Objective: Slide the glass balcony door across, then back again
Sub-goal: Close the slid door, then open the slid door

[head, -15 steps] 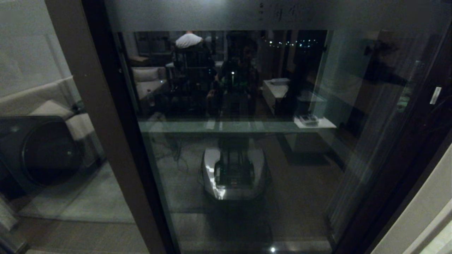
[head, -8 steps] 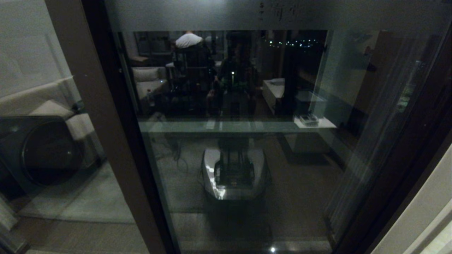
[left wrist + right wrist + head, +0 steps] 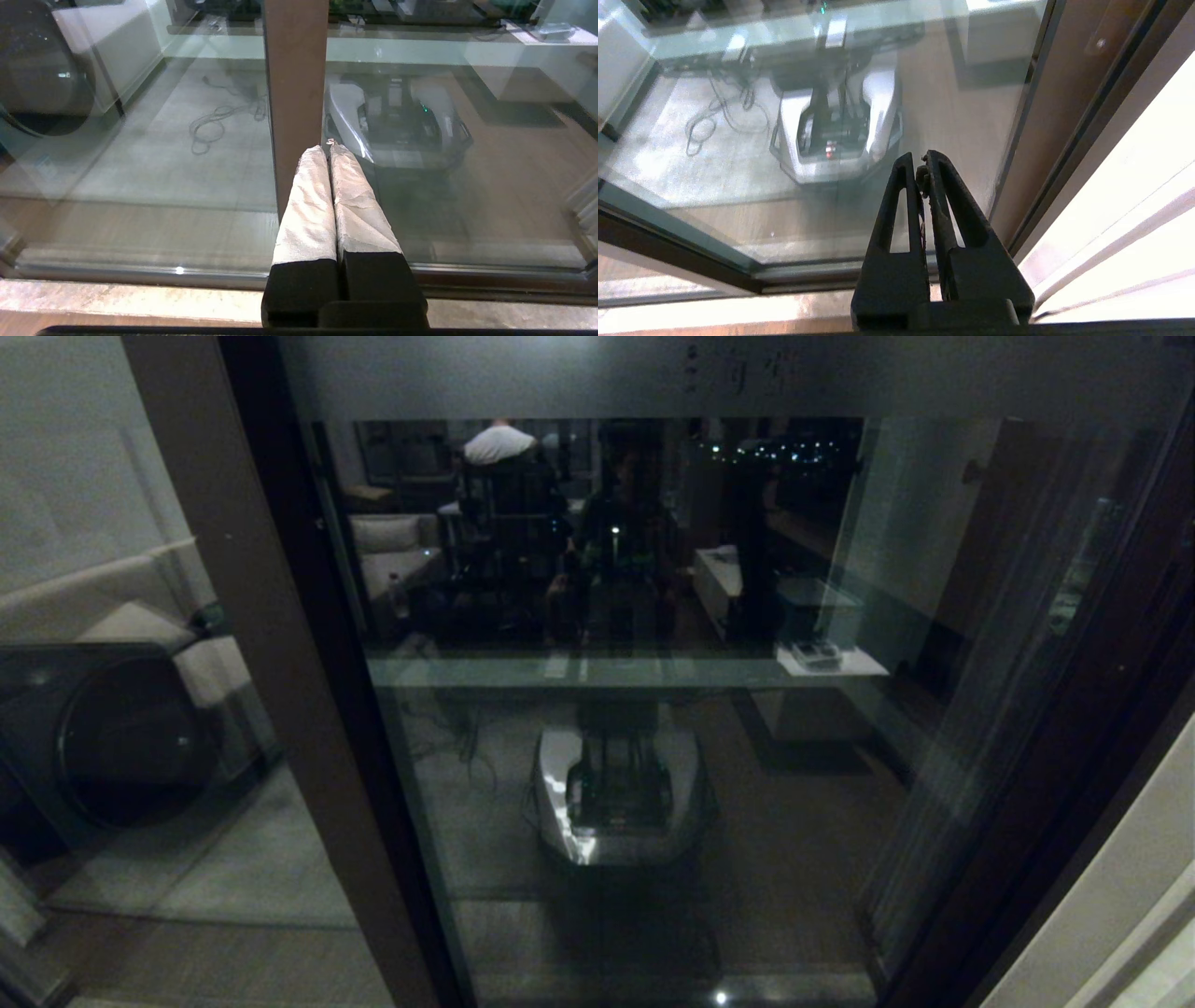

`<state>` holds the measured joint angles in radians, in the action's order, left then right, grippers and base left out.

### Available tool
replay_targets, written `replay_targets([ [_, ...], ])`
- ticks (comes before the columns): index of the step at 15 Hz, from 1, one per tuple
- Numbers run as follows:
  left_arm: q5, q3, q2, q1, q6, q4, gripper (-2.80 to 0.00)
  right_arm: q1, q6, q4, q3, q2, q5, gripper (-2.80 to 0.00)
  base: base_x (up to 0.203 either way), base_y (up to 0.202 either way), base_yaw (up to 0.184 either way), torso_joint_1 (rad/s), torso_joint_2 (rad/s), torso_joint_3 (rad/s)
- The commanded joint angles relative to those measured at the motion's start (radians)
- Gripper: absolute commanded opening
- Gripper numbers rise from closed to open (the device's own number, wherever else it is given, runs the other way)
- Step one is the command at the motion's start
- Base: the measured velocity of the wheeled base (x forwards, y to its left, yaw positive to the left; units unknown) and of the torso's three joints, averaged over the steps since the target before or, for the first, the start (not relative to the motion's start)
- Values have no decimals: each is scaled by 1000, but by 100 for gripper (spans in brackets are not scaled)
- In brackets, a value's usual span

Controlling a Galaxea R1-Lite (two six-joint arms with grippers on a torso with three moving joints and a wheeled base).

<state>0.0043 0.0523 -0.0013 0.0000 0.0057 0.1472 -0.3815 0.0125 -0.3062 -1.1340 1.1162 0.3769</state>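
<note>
The glass balcony door fills the head view, with a frosted band and a small etched motif along its top. Its dark brown left stile runs down the left, and its right edge lies against the dark frame. Neither gripper shows in the head view. My left gripper is shut and holds nothing; its white-wrapped fingertips sit just in front of the brown stile. My right gripper is shut and empty, close to the glass near the right-hand frame. No handle slot is visible.
Left of the stile, the fixed glass panel shows a pale sofa and a dark round-fronted object. The robot's own base is reflected in the glass. A pale wall borders the right; the stone sill lies below.
A dark arm shape and a white label at the upper right of the head view have gone out of sight. The door frame stands in the same place.
</note>
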Motion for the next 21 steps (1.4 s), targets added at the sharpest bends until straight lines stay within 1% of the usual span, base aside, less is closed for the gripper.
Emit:
replay_targets([
  [1, 0, 0, 0, 0, 0, 2, -280, -1, 2, 7, -13, 12, 1, -280, 0, 0, 0, 0, 0, 0],
  [2, 0, 0, 0, 0, 0, 1, -280, -3, 1, 15, -27, 45, -6, -280, 0, 0, 0, 0, 0, 0],
  [5, 0, 0, 0, 0, 0, 2, -280, -13, -9, 28, -122, 180, -82, -280, 0, 0, 0, 0, 0, 0],
  [7, 0, 0, 0, 0, 0, 1, -280, -15, -39, 35, -197, 283, -102, -280, 0, 0, 0, 0, 0, 0],
  [9, 0, 0, 0, 0, 0, 2, -280, -20, -43, 49, -262, 369, -112, -280, 0, 0, 0, 0, 0, 0],
  [10, 0, 0, 0, 0, 0, 2, -280, -34, -24, 71, -270, 403, -112, 0, 0, 0, 0, 0, 0, 0],
  [13, 0, 0, 0, 0, 0, 1, -280, -61, 4, 145, -285, 480, -114, 0, 0, 0, 0, 0, 0, 0],
  [16, 0, 1, 0, 0, 0, 2, -280, -118, 3, 176, -368, 625, -102, 0, 0, 0, 0, 0, 0, 0],
  [17, 0, 1, 0, 0, 0, 1, -280, -150, 3, 180, -397, 664, -75, 0, 0, 0, 0, 0, 0, 0],
  [18, 0, 0, 0, 0, 0, 2, -280, -186, 3, 184, -415, 688, -13, 0, 0, 0, 0, 0, 0, 0],
  [19, 0, 0, 0, 0, 0, 1, -280, -213, 2, 193, -432, 706, 32, 0, 0, 0, 0, 0, 0, 0],
  [21, 0, 0, 0, 0, 0, 1, -280, -246, 1, 198, -461, 739, 81, 0, 0, 0, 0, 0, 0, 0],
])
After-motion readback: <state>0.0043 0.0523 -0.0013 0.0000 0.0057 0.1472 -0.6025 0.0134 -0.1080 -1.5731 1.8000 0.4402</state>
